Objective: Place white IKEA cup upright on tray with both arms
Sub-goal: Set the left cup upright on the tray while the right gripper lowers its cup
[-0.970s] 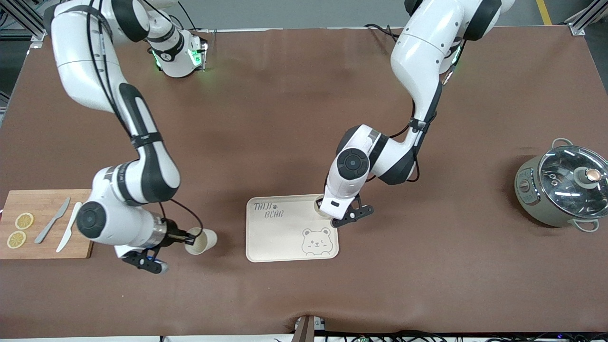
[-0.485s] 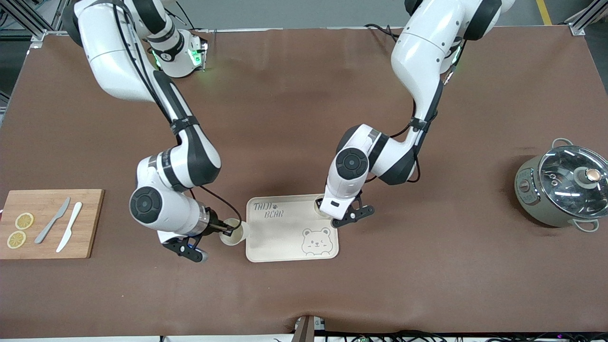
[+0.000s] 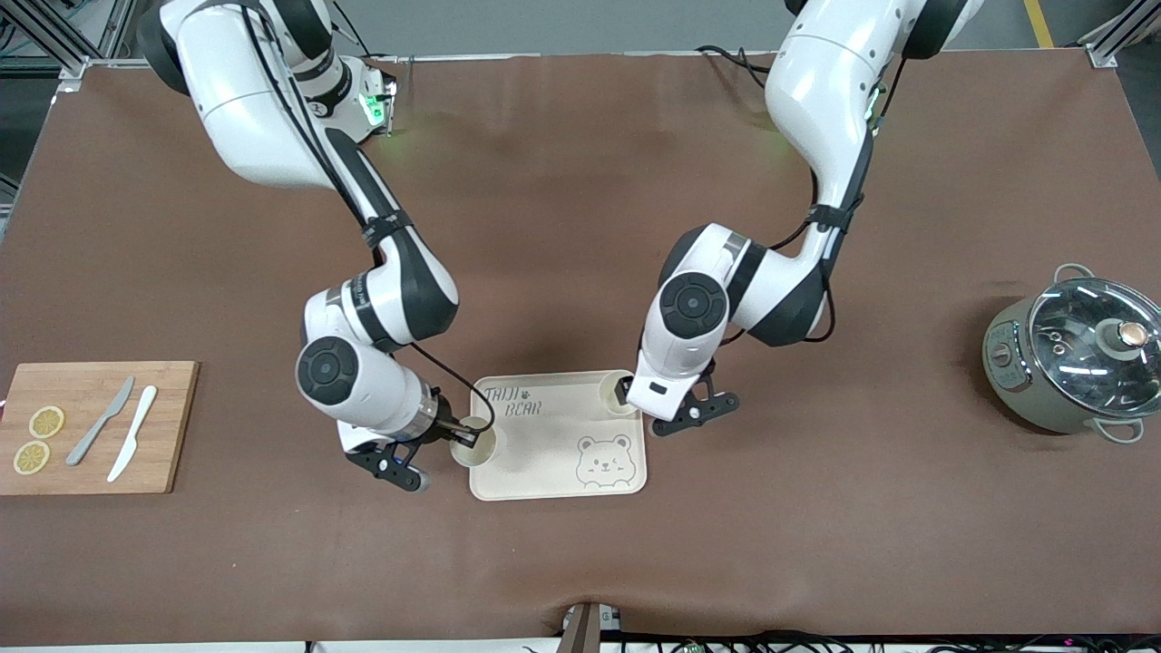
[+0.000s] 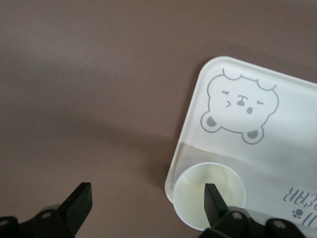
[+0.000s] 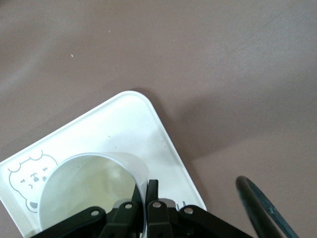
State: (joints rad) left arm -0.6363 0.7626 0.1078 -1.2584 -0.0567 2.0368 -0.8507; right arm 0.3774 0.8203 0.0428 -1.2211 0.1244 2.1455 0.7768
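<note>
At 9 o'clock on the brown surface [image 3: 544, 227], front view, a wooden cutting board [image 3: 91, 399] carries two lemon slices [image 3: 46, 422], a grey knife [image 3: 100, 433] and a white knife [image 3: 132, 444]. Next, the right arm reaches down from its base at 11 o'clock; the right gripper [image 3: 467, 438] is pinched together on the rim of a white cup [image 3: 475, 446], one finger inside the wall and one outside, as the right wrist view confirms [image 5: 146, 198]. This white cup [image 5: 89, 193] is mouth-up over the 9 o'clock edge of the tray [image 3: 544, 462]; whether its base rests there cannot be told. Cream in colour, the tray [image 5: 124, 129] lies at the surface's 6 o'clock, with "TAIJI BEAR" lettering and a bear face. A second white cup [image 3: 617, 392] stands upright in the tray's 1 o'clock corner. Over that corner hangs the left gripper [image 3: 635, 399], fingers apart: in the left wrist view [image 4: 146, 203] one finger lies over the mouth of the second white cup [image 4: 190, 196], the other over bare surface just off the tray [image 4: 277, 148]. At 3 o'clock stands a grey pot [image 3: 1043, 381] with a glass lid [image 3: 1093, 340].
</note>
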